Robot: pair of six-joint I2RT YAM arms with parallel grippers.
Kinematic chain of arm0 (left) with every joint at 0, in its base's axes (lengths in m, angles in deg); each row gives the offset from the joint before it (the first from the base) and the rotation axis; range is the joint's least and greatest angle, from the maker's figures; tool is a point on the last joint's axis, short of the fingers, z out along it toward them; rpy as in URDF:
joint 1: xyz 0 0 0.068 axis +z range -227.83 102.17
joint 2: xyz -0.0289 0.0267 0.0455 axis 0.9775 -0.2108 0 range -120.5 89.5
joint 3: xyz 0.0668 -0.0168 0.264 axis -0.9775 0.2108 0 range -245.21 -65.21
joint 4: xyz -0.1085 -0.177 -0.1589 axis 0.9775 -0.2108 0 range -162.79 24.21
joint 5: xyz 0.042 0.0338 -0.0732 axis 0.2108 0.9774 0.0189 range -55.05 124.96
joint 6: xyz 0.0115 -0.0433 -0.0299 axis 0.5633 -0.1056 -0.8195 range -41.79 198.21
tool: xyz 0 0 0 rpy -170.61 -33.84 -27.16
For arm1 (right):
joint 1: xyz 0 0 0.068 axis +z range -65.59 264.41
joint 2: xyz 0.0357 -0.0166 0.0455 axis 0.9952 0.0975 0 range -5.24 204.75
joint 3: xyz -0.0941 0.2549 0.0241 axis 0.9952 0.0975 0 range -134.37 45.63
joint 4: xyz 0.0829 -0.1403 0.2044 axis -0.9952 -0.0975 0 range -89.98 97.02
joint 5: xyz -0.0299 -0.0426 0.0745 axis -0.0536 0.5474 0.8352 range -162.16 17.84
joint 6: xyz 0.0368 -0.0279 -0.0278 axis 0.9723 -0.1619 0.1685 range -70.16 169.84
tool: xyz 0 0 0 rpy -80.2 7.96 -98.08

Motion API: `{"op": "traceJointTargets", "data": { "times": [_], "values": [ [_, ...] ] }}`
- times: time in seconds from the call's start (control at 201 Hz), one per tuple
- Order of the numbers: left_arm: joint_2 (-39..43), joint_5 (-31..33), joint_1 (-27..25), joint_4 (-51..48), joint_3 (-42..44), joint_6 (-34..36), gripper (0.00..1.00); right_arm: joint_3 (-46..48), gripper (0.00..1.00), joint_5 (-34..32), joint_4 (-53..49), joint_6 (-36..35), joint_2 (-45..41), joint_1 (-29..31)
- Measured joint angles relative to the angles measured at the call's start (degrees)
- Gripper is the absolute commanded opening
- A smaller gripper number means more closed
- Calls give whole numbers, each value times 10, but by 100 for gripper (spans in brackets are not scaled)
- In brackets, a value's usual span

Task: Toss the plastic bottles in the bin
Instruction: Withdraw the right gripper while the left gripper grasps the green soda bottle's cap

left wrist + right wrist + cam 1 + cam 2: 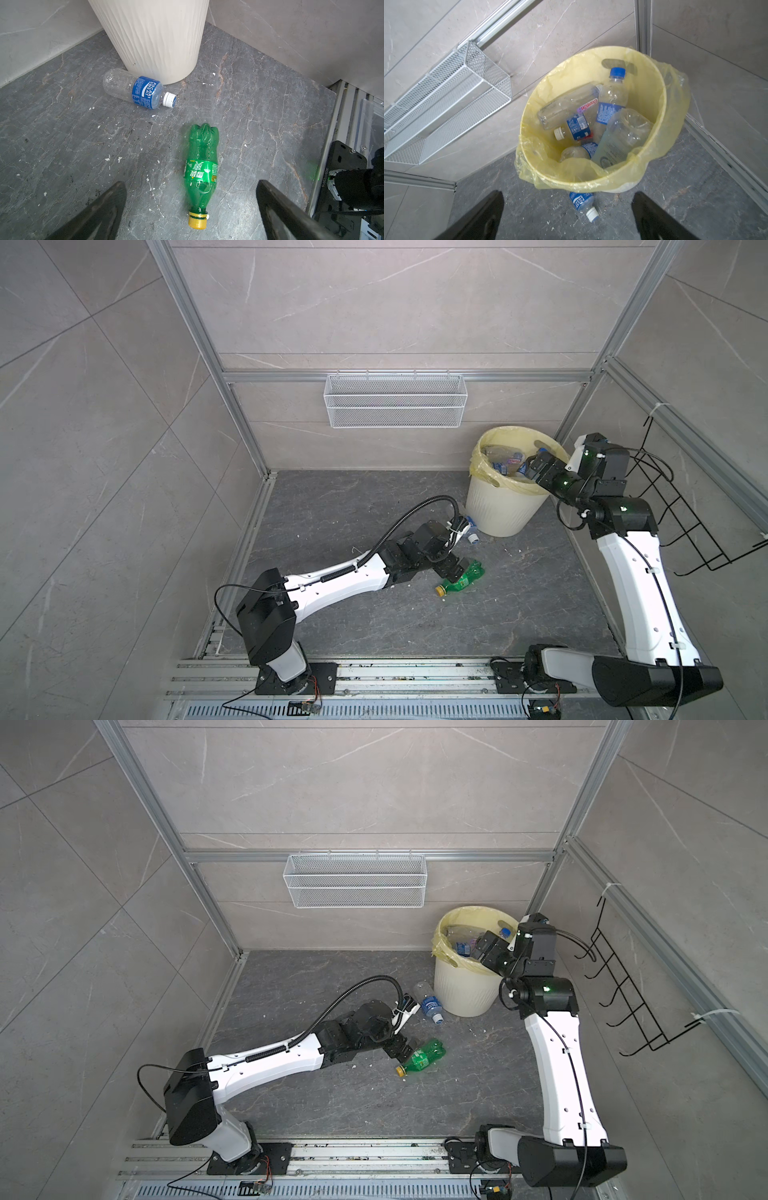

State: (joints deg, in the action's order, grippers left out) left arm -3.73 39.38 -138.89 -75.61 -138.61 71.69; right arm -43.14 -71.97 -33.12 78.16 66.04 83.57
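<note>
My left gripper [191, 184] wide at green bottle [201, 166], lower centre; looks light, crushable, slick, I'd pinch its labelled middle

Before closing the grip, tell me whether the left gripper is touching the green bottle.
Apart. In the left wrist view the left gripper stands open astride the green bottle, and bare floor shows between the bottle and each jaw.

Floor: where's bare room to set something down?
Free: wide patch between the green bottle and front rail; back-left corner beyond the left arm. Crowded: bin base, where the clear bottle lies.
</note>
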Motion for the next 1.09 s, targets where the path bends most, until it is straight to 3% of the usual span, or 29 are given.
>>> {"op": "traceJointTargets", "data": {
  "times": [0.284, 0.692, 1.095],
  "values": [
    [-34, -5, 12, 23, 45, -27, 100, 156, 99, -13, -11, -14, -80, 33],
    [-97, -40, 22, 56, 69, -55, 93, 337, 100, -18, -12, -21, -103, 105],
    [-131, -93, 22, 89, 100, -67, 79, 372, 100, 15, 46, 5, -71, 110]
  ]
}}
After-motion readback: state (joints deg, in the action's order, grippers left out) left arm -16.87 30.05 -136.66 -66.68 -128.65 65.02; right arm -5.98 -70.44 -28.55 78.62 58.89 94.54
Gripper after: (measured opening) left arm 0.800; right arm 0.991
